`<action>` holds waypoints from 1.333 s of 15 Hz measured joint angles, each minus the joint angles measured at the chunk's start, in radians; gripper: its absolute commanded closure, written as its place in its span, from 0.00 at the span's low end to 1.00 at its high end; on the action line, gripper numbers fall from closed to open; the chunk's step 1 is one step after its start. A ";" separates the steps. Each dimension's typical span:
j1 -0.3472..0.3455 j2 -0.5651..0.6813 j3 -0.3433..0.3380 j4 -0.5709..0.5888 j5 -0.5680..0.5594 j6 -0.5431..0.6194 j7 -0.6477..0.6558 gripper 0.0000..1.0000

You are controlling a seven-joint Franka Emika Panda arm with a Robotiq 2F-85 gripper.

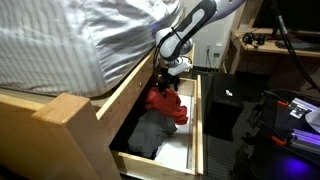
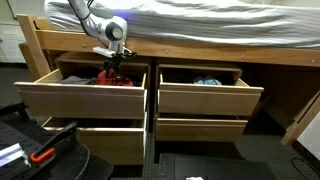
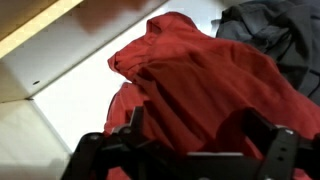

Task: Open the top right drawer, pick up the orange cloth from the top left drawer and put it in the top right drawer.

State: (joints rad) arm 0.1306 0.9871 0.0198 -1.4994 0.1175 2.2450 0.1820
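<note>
Wrist view: the gripper [image 3: 195, 150] is shown with jaws spread wide, nothing clasped, over the orange cloth [image 3: 200, 85], which is bunched in the top left drawer [image 3: 60, 100] beside a dark grey garment [image 3: 275, 30]. In an exterior view the gripper [image 1: 171, 72] is seen just above it; in an exterior view the top right drawer [image 2: 205, 100] is seen open
</note>
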 measured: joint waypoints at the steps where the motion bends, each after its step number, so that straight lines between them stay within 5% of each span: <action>1: 0.000 0.000 0.000 0.001 0.000 0.000 0.000 0.00; 7: 0.001 0.011 0.000 0.004 0.000 0.013 0.027 0.00; 8: 0.001 0.018 0.000 0.009 0.000 0.013 0.034 0.25; 20: -0.003 0.053 -0.014 0.070 0.001 -0.002 0.099 1.00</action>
State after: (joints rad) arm 0.1275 1.0405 0.0055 -1.4292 0.1188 2.2427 0.2806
